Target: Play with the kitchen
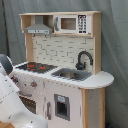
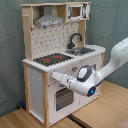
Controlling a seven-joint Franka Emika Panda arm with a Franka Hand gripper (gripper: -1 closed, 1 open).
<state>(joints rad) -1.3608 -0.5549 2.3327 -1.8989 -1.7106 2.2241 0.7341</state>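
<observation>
The kitchen (image 1: 62, 70) (image 2: 57, 55) fills the middle of both exterior views, a tall white and pale-wood toy standing on a wooden surface (image 2: 107, 107) in front of a grey-green curtain (image 2: 10, 50). On its counter the black hob (image 1: 36, 66) (image 2: 52, 59) shows red rings, and beside it sits the steel sink (image 1: 72, 74) (image 2: 81, 50) with a curved black tap (image 1: 82, 60) (image 2: 74, 39) rising at its back edge. Behind them runs a white brick-tile-patterned back (image 1: 60, 50) (image 2: 52, 37). Up top, the grey hood (image 1: 39, 27) (image 2: 48, 20) hangs over the hob, and a microwave (image 1: 72, 23) (image 2: 79, 11) sits on the shelf next to it (at about three o'clock from the hood in both exterior views). Below the counter, in the second exterior view, is the oven door (image 2: 63, 97) with a dark window; in the first exterior view a small dark panel (image 1: 61, 106) shows on the cabinet front under the sink.

The white arm (image 2: 112, 62) reaches in from three o'clock in the second exterior view, its wrist bent toward the cabinet front. The gripper (image 2: 55, 76) points at nine o'clock, right up against the front panel just under the hob's edge and above the oven door. Its fingers are closed; whether they touch anything, I cannot tell. In the first exterior view only the arm's bulky white body (image 1: 12, 102) shows, at seven o'clock in the picture, covering the kitchen's lower corner.
</observation>
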